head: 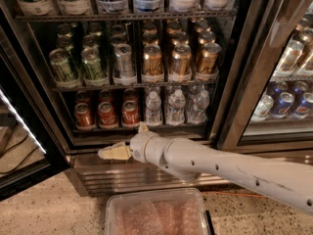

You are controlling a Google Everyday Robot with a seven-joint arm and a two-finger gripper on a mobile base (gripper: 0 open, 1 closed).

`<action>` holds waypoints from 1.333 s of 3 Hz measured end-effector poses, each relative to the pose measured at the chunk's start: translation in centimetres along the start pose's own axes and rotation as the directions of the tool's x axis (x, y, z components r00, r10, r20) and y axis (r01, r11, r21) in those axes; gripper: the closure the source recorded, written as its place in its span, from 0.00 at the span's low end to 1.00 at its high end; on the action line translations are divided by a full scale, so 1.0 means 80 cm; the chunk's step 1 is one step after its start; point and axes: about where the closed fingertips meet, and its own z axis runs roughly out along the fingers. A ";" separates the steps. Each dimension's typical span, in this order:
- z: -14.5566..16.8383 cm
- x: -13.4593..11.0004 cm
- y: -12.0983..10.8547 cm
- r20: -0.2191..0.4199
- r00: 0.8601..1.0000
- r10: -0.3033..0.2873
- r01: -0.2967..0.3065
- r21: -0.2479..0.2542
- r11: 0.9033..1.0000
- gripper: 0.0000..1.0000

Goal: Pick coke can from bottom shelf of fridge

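Three red coke cans stand in a row on the left of the bottom shelf [166, 128] of the fridge [230, 82]: the left coke can [84, 115], the middle one [106, 114] and the right one [130, 113]. Clear water bottles [175, 106] fill the right of that shelf. My gripper [111, 153] is on the end of the white arm [220, 165]. It points left in front of the steel base panel, below the shelf rail and just under the middle and right coke cans. It touches no can.
Green cans [62, 65], silver cans [123, 60] and gold-brown cans [180, 58] fill the rack above. The open glass door [19, 146] stands at the left. A clear plastic bin [156, 214] sits below the arm. A second compartment with blue cans [283, 104] is at the right.
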 end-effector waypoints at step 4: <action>0.011 -0.009 0.014 0.021 1.000 -0.007 0.007 0.024 1.000 0.14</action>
